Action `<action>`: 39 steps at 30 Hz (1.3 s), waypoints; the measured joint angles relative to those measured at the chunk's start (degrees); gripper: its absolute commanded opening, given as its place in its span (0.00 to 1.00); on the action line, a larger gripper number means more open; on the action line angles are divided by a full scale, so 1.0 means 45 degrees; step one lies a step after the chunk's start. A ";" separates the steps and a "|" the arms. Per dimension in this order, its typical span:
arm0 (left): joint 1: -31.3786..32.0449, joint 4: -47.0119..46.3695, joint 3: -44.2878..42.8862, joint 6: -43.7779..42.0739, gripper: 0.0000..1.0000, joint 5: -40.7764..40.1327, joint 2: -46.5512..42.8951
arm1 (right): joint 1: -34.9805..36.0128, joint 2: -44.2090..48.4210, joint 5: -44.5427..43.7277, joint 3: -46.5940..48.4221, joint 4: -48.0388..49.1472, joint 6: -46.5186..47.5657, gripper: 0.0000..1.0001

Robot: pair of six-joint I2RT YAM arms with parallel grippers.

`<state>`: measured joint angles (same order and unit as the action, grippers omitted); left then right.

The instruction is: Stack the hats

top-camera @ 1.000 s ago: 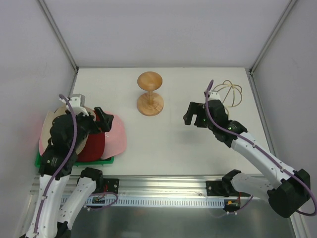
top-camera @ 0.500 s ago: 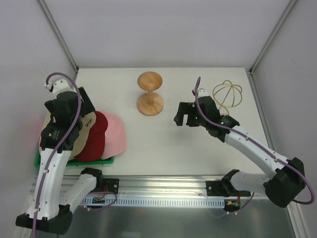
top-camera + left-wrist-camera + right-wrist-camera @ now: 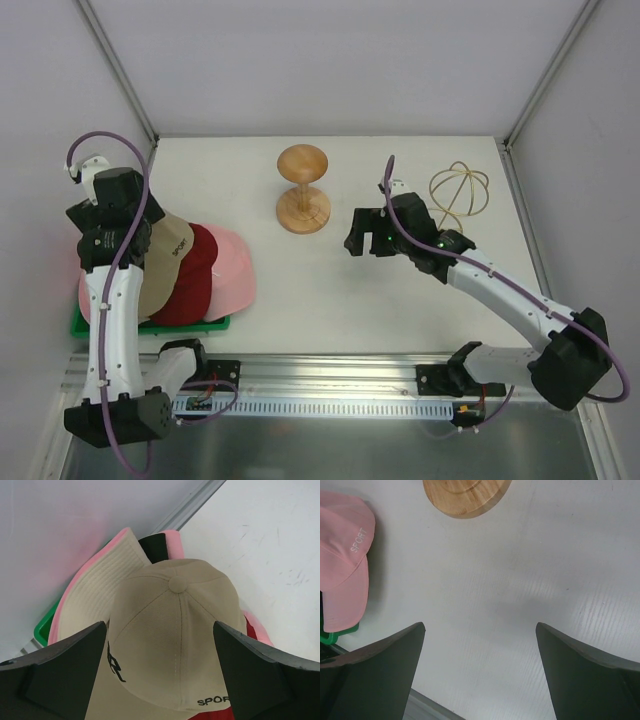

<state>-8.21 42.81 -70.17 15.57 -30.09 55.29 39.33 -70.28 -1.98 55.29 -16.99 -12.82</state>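
Observation:
The hats lie in an overlapping pile at the left. A beige cap (image 3: 165,262) lies on top, over a red cap (image 3: 197,287) and a pink cap (image 3: 233,275). In the left wrist view the beige cap (image 3: 175,625) lies over a beige brimmed hat (image 3: 95,592), a black hat (image 3: 155,545) and the red cap (image 3: 235,712). My left gripper (image 3: 112,232) (image 3: 160,630) hangs open and empty above the beige cap. My right gripper (image 3: 362,232) (image 3: 480,625) is open and empty over bare table, right of the pile. The pink cap (image 3: 345,560) shows at its left.
A flat green tray (image 3: 90,325) (image 3: 45,630) lies under the pile, by the left wall. A wooden mushroom-shaped stand (image 3: 303,190) (image 3: 467,497) stands at the back middle. A wire ball (image 3: 460,190) lies at the back right. Walls close the table's left, back and right.
My left gripper has pulled back to the far left, uncovering the beige cap. My right gripper has moved left towards the wooden stand.

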 measured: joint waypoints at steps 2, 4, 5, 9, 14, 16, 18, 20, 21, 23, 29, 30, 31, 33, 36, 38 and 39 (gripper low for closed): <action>-0.0223 0.0000 0.0000 0.0005 0.90 0.0068 0.0214 | 0.0000 -0.0039 0.0029 0.0000 0.0005 -0.0005 1.00; -0.0408 0.0000 0.0000 0.0015 0.88 0.0185 0.0471 | 0.0000 -0.0092 0.0053 0.0000 0.0005 -0.0005 1.00; -0.0486 0.0000 0.0005 0.0024 0.86 0.0262 0.0583 | 0.0000 -0.0117 0.0073 0.0000 0.0005 -0.0005 0.99; -0.0539 -0.0005 0.0107 0.0102 0.81 0.0529 0.0845 | 0.0010 -0.0151 0.0078 0.0000 0.0010 -0.0005 1.00; -0.0597 -0.0024 0.0350 0.0311 0.68 0.0724 0.0899 | 0.0024 -0.0151 0.0121 0.0000 0.0010 -0.0010 0.99; -0.0617 -0.0034 0.0491 0.0398 0.58 0.0787 0.0903 | 0.0034 -0.0151 0.0165 0.0000 0.0010 -0.0010 0.99; -0.0617 -0.0044 0.0617 0.0437 0.51 0.0816 0.0903 | 0.0044 -0.0151 0.0180 0.0000 0.0010 -0.0005 0.99; -0.0617 -0.0073 0.0709 0.0481 0.40 0.0865 0.0903 | 0.0044 -0.0151 0.0194 0.0000 0.0010 -0.0010 1.00; -0.0617 -0.0073 0.0748 0.0471 0.36 0.0899 0.0903 | 0.0044 -0.0151 0.0204 0.0000 0.0010 -0.0010 1.00; -0.0617 -0.0097 0.0797 0.0505 0.24 0.0928 0.0903 | 0.0044 -0.0151 0.0209 0.0000 0.0010 -0.0010 1.00; -0.0617 -0.0117 0.0797 0.0423 0.03 0.1005 0.0753 | 0.0044 -0.0204 0.0209 0.0000 0.0044 -0.0010 0.99; -0.0617 -0.0107 0.0797 0.0379 0.00 0.1015 0.0699 | 0.0044 -0.0243 0.0214 0.0000 0.0053 -0.0010 0.99; -0.0617 -0.0092 0.0782 0.0350 0.00 0.1020 0.0636 | 0.0044 -0.0291 0.0214 0.0005 0.0068 -0.0010 1.00; -0.0617 0.0015 0.0699 0.0296 0.00 0.1039 0.0529 | 0.0044 -0.0398 0.0321 0.0019 0.0058 -0.0010 0.99; -0.0617 0.0223 0.0466 0.0282 0.00 0.1098 0.0369 | 0.0049 -0.0554 0.0500 0.0151 0.0034 -0.0005 0.99; -0.0617 0.0350 0.0272 0.0243 0.00 0.1224 0.0253 | 0.0058 -0.0617 0.0568 0.0306 0.0044 -0.0010 1.00; -0.0617 0.0432 0.0146 0.0223 0.00 0.1273 0.0189 | 0.0058 -0.0631 0.0612 0.0369 0.0049 -0.0010 0.99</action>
<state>-10.98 44.75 -69.52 16.58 -24.36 56.14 39.59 -73.12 0.78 56.95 -16.78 -12.86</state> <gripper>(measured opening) 0.028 0.993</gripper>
